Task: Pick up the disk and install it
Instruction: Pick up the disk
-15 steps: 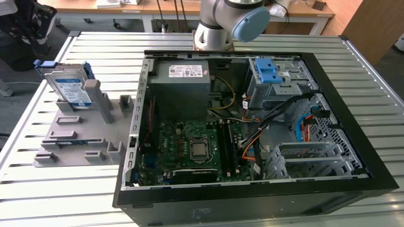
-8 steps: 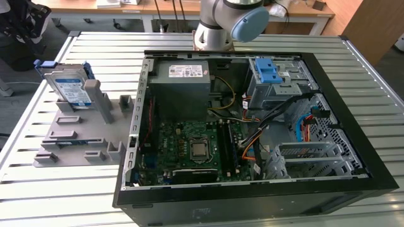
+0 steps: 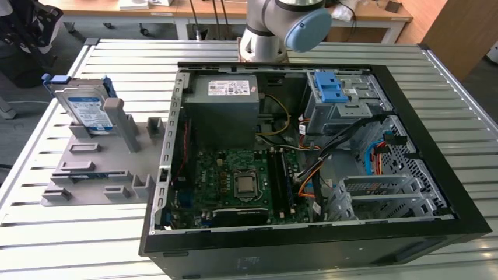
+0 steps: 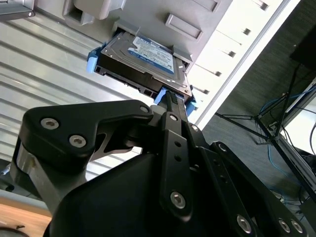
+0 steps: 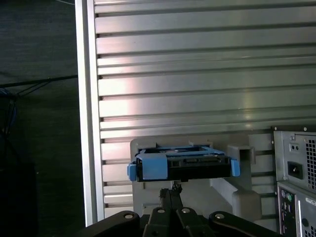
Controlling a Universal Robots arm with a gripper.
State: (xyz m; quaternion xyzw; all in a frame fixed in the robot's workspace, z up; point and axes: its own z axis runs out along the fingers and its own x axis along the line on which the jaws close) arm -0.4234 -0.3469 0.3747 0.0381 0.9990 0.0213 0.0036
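Observation:
The disk (image 3: 87, 109), a silver hard drive with a white-and-blue label in a blue carrier bracket, stands on edge in a grey holder (image 3: 97, 157) on the slatted table, at the exterior view's left beside the open computer case. Both wrist views look onto the disk (image 4: 143, 59) (image 5: 182, 166) in that holder. My gripper (image 4: 173, 101) (image 5: 171, 191) points at the disk's near edge, a short way off it. Its two black fingers lie together, shut, with nothing between them. The arm's base (image 3: 272, 29) stands at the table's far side.
The open computer case (image 3: 435, 230) holds a grey power-supply box (image 3: 225, 96), a motherboard (image 3: 241, 181) and a grey cage with blue latches (image 3: 336, 93). The case's rear panel (image 5: 296, 182) is close to the holder. The table edge (image 5: 86, 123) drops to dark floor with cables.

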